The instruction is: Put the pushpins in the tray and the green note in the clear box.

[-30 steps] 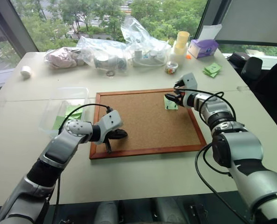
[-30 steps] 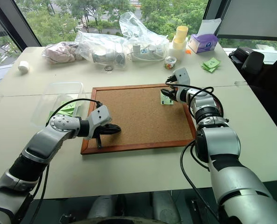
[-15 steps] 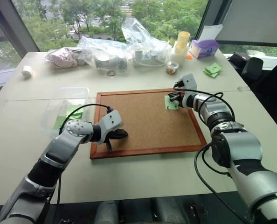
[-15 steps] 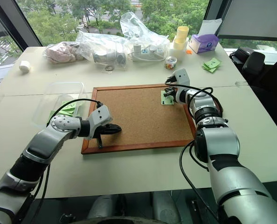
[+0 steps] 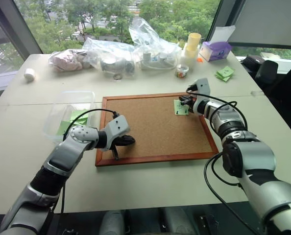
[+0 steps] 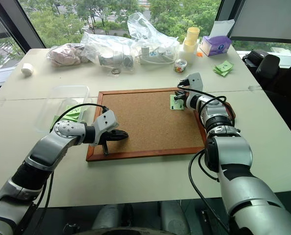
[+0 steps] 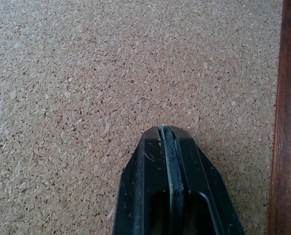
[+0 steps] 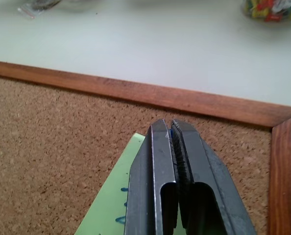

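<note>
Fingers of the right gripper (image 8: 171, 128) were pressed together over the top edge of the small square light-green sticky note (image 5: 180, 107), with something thin and blue showing in the slit between them; whether that was a pin head could not be told. The note lay on the cork of the large wood-framed cork board (image 5: 155, 126), near its far right corner, with a blue scribble on the part nearest the gripper. The left gripper (image 7: 166, 131) was likewise closed, empty, its tips resting on bare cork close to the board's near frame rail.

Out from the board, the see-through rectangular plastic box with rounded corners (image 5: 68, 115) stood on the pale table (image 5: 150, 191) just beside the board's left edge, and green paper lay inside it. That put the box across the whole board from the note under the right gripper. Beyond the board's far edge, near the right gripper, sat a small shallow dish (image 5: 181, 71) holding pushpins with red, yellow and green heads (image 8: 268, 9); its own colour was hard to make out. Behind it were crumpled clear plastic bags (image 5: 135, 49) with assorted items in them, a stack of pale yellow cups (image 5: 191, 45) and a purple tissue box (image 5: 214, 50). A loose bunch of green papers (image 5: 223, 73) lay on the table to the right, well apart from the board.
</note>
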`<move>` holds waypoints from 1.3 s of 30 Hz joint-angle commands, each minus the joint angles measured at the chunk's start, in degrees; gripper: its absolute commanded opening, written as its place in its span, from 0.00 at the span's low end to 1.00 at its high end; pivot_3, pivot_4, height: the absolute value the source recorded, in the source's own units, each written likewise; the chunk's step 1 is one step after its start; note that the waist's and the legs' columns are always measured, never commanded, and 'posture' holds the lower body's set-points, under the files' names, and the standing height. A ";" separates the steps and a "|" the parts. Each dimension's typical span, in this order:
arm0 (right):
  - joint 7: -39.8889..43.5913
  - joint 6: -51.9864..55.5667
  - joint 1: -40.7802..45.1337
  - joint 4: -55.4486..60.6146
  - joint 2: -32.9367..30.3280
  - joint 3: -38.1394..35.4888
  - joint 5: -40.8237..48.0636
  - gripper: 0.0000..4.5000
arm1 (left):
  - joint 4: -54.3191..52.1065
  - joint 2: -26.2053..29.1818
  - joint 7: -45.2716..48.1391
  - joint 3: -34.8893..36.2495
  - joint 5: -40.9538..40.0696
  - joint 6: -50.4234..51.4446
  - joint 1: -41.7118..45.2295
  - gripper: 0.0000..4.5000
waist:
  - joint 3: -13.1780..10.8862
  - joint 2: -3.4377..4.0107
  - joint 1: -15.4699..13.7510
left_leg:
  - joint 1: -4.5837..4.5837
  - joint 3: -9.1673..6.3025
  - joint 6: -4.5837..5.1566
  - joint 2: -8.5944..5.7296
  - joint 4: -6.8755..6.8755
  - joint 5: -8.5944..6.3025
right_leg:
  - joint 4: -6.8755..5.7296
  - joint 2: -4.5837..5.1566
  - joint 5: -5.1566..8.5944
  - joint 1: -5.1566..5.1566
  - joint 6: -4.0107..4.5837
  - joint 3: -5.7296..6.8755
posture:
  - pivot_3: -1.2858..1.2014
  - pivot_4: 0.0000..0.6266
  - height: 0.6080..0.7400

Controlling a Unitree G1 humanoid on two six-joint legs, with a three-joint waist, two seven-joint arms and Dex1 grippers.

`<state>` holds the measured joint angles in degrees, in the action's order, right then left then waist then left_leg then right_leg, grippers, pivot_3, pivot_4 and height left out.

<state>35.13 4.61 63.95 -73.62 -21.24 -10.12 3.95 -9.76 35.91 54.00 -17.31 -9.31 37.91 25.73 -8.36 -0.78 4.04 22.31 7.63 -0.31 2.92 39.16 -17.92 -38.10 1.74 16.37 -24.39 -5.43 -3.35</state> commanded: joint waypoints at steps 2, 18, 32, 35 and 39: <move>-0.12 -1.26 1.59 2.61 -0.44 -1.49 1.60 0.01 | 1.89 0.33 0.97 -3.44 1.27 1.29 -1.54 0.00 | 0.01 0.02 0.03 | -0.02 0.00 0.00 0.00 0.00 0.00 | 0.00 0.00 0.00 0.02 0.00 0.00 | 0.52 0.24 0.99; 0.58 -0.03 1.25 5.05 -2.83 -2.67 3.47 1.00 | 1.90 -0.39 0.74 -3.53 1.05 1.37 -1.85 0.00 | 0.02 0.03 0.00 | -0.03 0.00 0.00 0.00 0.00 0.00 | 0.00 0.00 0.00 0.03 0.00 0.00 | 0.52 0.24 0.99; -5.34 0.82 1.02 1.48 0.17 3.20 -2.46 1.00 | 2.02 -0.76 1.00 -3.25 1.12 1.18 -1.78 0.00 | 0.06 0.09 -0.14 | -0.05 -0.01 0.00 -0.02 0.01 0.00 | 0.00 0.02 0.00 0.07 0.00 0.00 | 0.52 0.24 0.99; -4.94 1.33 1.41 1.18 0.65 3.35 -2.74 1.00 | 1.34 -0.68 0.78 -2.97 0.89 1.55 -2.34 0.00 | 0.06 0.10 -0.04 | -0.04 -0.01 0.00 -0.02 0.01 0.00 | 0.00 0.03 0.00 0.07 0.00 0.00 | 0.52 0.24 0.99; -5.72 2.79 1.87 0.61 0.94 3.20 -2.91 1.00 | 0.82 -0.72 0.46 -2.92 0.69 1.76 -2.80 0.00 | 0.06 0.10 -0.04 | -0.05 -0.02 0.00 -0.02 0.01 0.00 | 0.00 0.02 0.00 0.07 0.00 0.00 | 0.52 0.24 0.99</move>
<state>29.85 7.13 63.80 -72.97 -20.64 -6.78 1.00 -10.03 35.24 53.71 -17.04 -9.19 37.89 25.29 -8.31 -0.69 4.00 22.27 7.62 -0.31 2.90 39.17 -17.92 -38.10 1.76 16.37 -24.32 -5.43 -3.35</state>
